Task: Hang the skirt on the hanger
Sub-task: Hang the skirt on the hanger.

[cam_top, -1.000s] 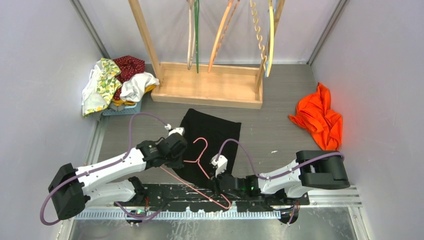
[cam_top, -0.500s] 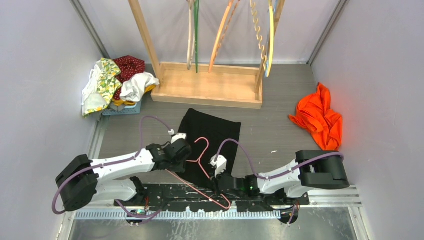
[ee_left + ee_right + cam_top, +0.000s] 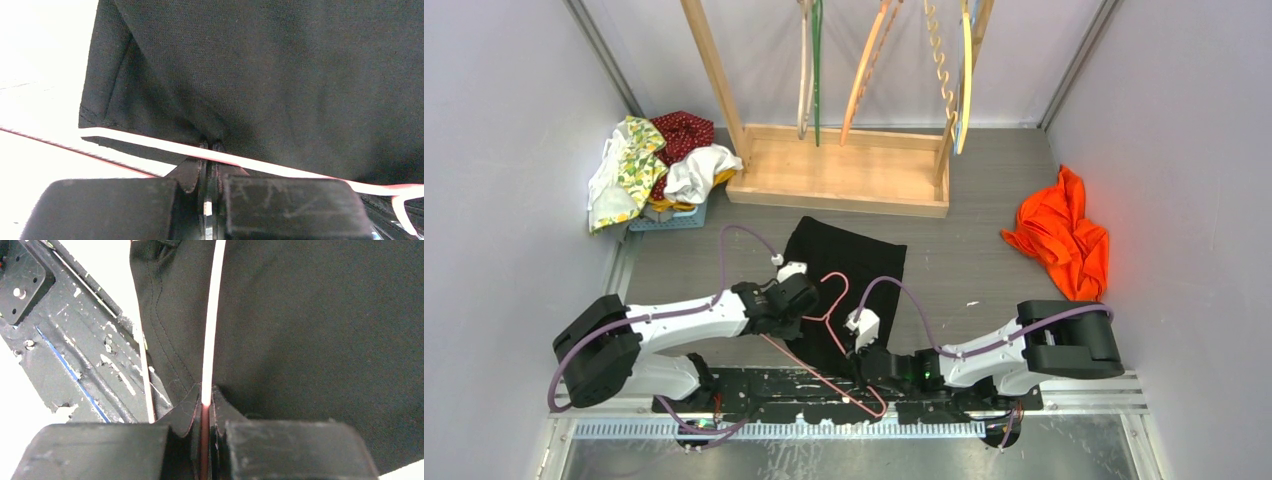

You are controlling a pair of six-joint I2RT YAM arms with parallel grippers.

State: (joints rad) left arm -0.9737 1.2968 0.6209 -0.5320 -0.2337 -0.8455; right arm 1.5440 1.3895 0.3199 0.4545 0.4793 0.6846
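The black skirt lies flat mid-table, and the pink wire hanger rests on its near half. My left gripper is at the skirt's left side beside the hanger's hook. Its jaws are shut, pinching a pucker of the skirt at the tips, and the hanger wire crosses just over them. My right gripper sits at the skirt's near edge, shut on the hanger's wire, which runs between its tips over the skirt.
A wooden rack hung with coloured hangers stands at the back. A heap of patterned clothes fills a basket at the back left. An orange garment lies at the right. The black mounting plate runs along the near edge.
My left gripper has moved down onto the skirt beside the hanger hook and closed there. The right gripper and the hanger wire it holds have stayed put.
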